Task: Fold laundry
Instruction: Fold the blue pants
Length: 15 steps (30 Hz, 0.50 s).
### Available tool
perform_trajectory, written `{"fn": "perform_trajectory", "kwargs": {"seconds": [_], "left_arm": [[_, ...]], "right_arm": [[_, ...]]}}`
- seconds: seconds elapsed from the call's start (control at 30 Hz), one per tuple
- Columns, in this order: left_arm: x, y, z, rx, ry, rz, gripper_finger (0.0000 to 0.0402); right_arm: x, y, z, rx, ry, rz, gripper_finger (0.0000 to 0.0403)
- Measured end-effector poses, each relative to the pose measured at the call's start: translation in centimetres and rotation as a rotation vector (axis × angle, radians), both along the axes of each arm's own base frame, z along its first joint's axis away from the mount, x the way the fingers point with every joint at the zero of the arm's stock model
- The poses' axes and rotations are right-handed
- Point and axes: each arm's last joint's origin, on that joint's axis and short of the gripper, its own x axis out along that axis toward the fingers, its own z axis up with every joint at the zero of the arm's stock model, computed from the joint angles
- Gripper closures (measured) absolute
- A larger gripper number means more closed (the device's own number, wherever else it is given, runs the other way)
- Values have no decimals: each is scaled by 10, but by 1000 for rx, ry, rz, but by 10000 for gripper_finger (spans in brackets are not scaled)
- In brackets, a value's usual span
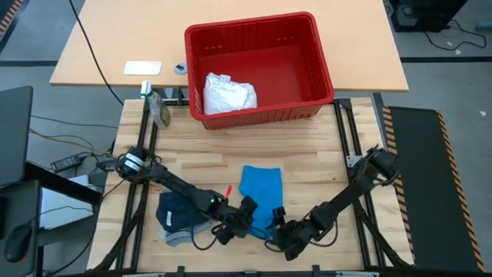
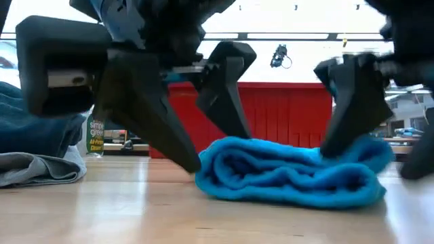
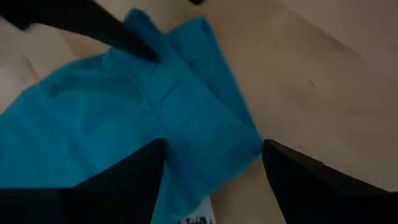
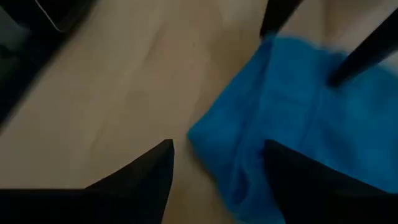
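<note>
The bright blue garment (image 1: 260, 194) is soft and lumpy, folded into a thick pad on the pale wooden table (image 1: 307, 161) near its front edge. The left gripper (image 1: 247, 218) and the right gripper (image 1: 277, 223) both stand with their dark fingers spread wide at the cloth's front edge, one at each side, holding nothing. Just to its left lies a rumpled navy garment (image 1: 175, 210) on top of a grey T-shirt (image 1: 178, 235), and behind it a red plastic basket (image 1: 307, 73) holds a crumpled white cloth (image 1: 227, 94).
</note>
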Motion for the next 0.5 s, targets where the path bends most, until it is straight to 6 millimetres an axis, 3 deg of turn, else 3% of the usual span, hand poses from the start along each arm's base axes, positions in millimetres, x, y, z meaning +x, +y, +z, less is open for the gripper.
{"fn": "perform_trajectory", "kwargs": {"seconds": [0.1,0.23,0.4,0.5], "left_arm": [[3,-2,-8,-28,-4,33,144],[6,-3,-14,-69,0,80,193],[9,4,-12,-173,25,214,285],[11,13,2,-281,40,267,340]], "right_arm": [[2,1,-17,15,32,-44,152],[6,1,-23,85,28,-143,180],[6,-5,-14,201,45,-284,301],[6,-9,1,263,51,-306,379]]}}
